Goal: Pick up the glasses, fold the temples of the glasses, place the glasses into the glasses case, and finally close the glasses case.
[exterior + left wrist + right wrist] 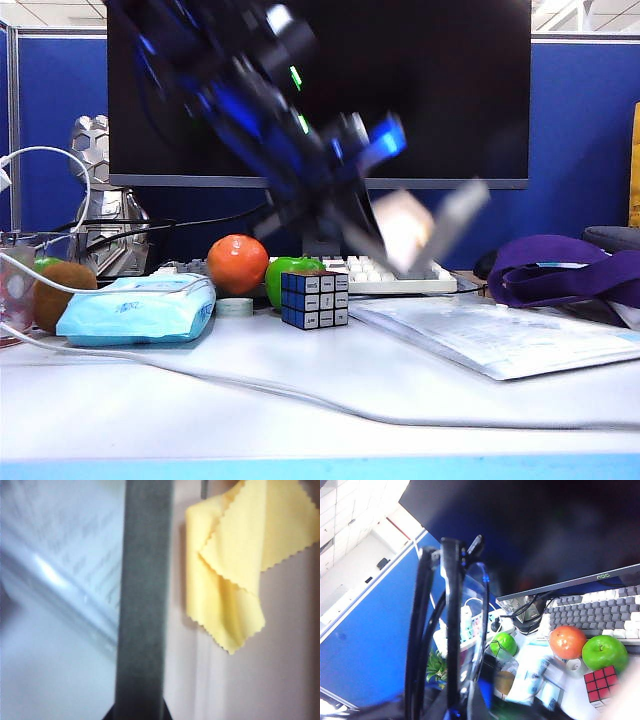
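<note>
The right gripper [457,707], raised above the desk, clamps the folded black glasses [447,630]. The left gripper [395,240], blurred above the Rubik's cube [314,298], grips the grey rim of the open glasses case [142,605], lifted off the table, its cream lining holding a yellow cloth [235,560].

"AOC" on monitor [560,535] bezel

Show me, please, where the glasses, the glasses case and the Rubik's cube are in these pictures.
glasses [451,630], right wrist view, on the dark frame.
glasses case [142,600], left wrist view, on its grey rim.
Rubik's cube [314,298], exterior view, on its front corner.
</note>
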Motion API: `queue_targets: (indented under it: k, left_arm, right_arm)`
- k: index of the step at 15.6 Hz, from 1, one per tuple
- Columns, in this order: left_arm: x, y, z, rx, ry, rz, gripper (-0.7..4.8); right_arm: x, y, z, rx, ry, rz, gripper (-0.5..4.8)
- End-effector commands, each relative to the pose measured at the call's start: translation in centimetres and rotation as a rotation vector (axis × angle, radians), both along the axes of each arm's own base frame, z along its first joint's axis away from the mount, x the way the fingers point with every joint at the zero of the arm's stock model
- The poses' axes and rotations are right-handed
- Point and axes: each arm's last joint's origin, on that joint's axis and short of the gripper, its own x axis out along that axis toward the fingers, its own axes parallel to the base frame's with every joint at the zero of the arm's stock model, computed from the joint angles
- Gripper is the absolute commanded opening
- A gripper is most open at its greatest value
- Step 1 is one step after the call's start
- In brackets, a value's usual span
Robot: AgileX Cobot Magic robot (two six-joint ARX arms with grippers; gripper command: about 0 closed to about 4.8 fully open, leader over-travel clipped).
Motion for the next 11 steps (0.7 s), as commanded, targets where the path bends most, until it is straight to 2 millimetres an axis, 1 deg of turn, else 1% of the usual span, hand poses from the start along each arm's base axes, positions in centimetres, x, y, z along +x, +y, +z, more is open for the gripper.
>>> queue_targets:
  k: [1,4,5,7,11]
  left_arm:
    - [-0.4,1.8,3.5,-0.096,-0.009,-0.038,-0.06]
    - [-0.4,4.2,5.6,-0.185,0.056,-0.064,-0.06]
    - [-0.3,4.8,5.9,-0.207,0.068,-0.08,-0.06]
    - [-0.2,5.2,5.8,-0.202,0.074,-0.077,-0.06]
    - [-0.4,5.3,5.7,-0.173,0.046,-0.128,-0.06]
  right_arm:
    - [-0.3,0.0,0.5,-0.002,-0.033,0.001,-0.06]
    - [-0.3,0.0,0.4,-0.002,-0.028,0.001,-0.05]
    - [-0.3,0.0,0.3,-0.004,-0.015,-0.002,-0.05]
    - [-0.3,0.0,0.1,-0.023,-0.007,-0.01,-0.05]
    - [-0.2,-0.2,-1.1,-0.126,0.034,-0.085,-0.05]
